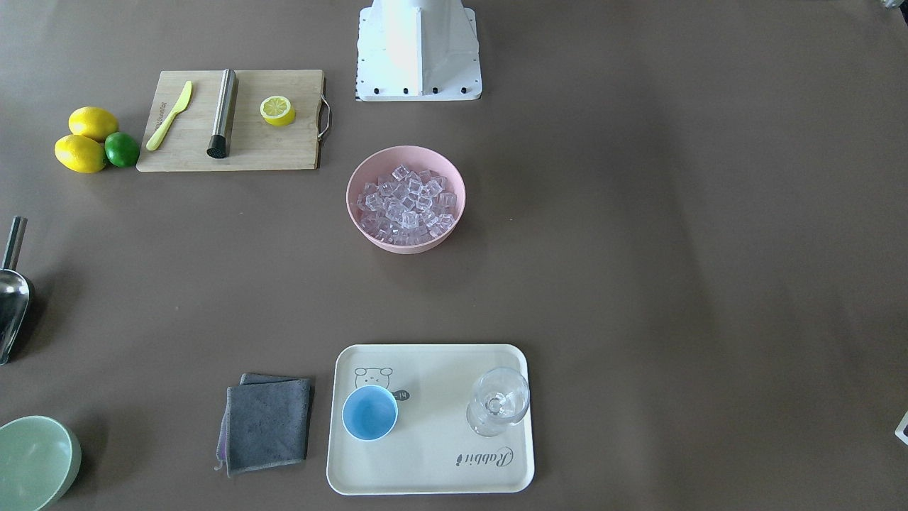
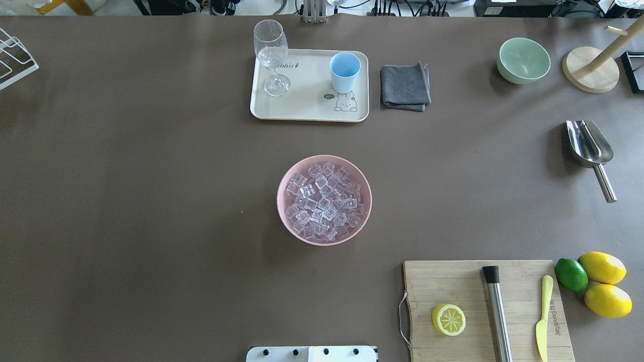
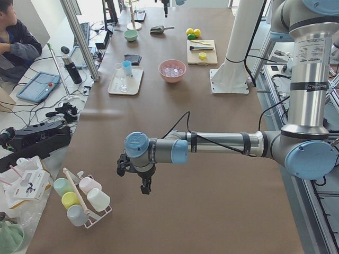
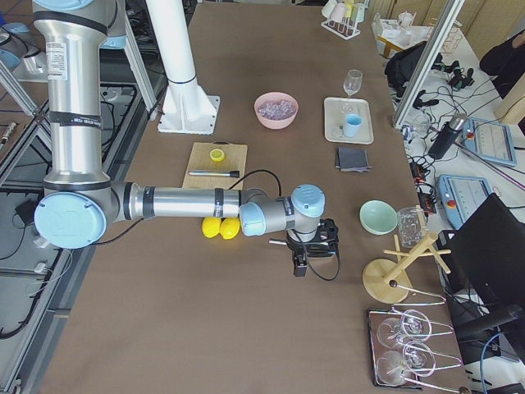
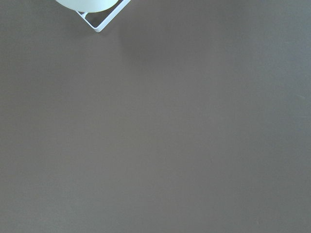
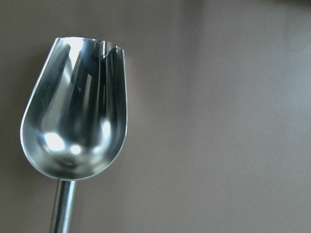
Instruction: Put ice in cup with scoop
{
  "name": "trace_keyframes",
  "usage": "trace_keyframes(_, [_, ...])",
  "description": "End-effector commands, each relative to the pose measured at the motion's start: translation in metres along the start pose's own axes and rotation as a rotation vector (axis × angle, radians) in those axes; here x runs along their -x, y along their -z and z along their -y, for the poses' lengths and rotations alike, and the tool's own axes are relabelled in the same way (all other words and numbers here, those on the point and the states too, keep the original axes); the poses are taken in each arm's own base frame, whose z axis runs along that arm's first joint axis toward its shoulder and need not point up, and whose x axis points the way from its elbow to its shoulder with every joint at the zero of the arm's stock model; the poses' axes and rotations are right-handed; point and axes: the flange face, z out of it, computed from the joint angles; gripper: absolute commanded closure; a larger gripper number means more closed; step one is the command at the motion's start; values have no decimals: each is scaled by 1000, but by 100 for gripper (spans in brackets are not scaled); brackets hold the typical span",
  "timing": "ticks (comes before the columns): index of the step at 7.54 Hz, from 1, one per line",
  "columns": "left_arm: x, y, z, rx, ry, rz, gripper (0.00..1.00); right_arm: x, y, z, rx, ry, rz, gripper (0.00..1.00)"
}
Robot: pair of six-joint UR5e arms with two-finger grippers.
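Observation:
The steel scoop (image 2: pixel 588 146) lies on the table at the right edge, also at the front view's left edge (image 1: pixel 13 301). The right wrist view looks straight down on its trough (image 6: pixel 77 121). The ice (image 2: pixel 324 201) fills a pink bowl (image 2: pixel 282 201) at mid-table. The light-blue cup (image 2: pixel 345 70) stands on a cream tray (image 2: pixel 307 108) at the far side. My right gripper (image 4: pixel 301 267) shows in the right side view and at the top edge of the left side view, and my left gripper (image 3: pixel 143 185) only in the left side view. I cannot tell whether either is open or shut.
A wine glass (image 2: pixel 271 55) shares the tray. A grey cloth (image 2: pixel 405 86), a green bowl (image 2: pixel 523 60) and a wooden stand (image 2: pixel 591 73) are at the far right. A cutting board (image 2: pixel 483 306) holds a lemon half, a steel cylinder and a knife, with lemons (image 2: pixel 604 281) beside it.

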Motion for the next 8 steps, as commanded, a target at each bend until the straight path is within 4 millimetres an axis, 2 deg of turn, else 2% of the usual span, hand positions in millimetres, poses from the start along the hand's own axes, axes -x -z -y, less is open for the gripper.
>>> trace_keyframes(1, [3,1,-1,-2,6,2,2,0,1,1,-2,1,-1,0])
trace_keyframes(3, [9,8,-2,-18,15,0,2,0,0,2,-2,1,-4,0])
trace_keyframes(6, [10,8,-3,-17,19,2,2,2,3,2,-7,5,-5,0])
trace_keyframes(8, [8,10,-1,-21,17,0,2,-7,17,-8,-32,-12,-5,0])
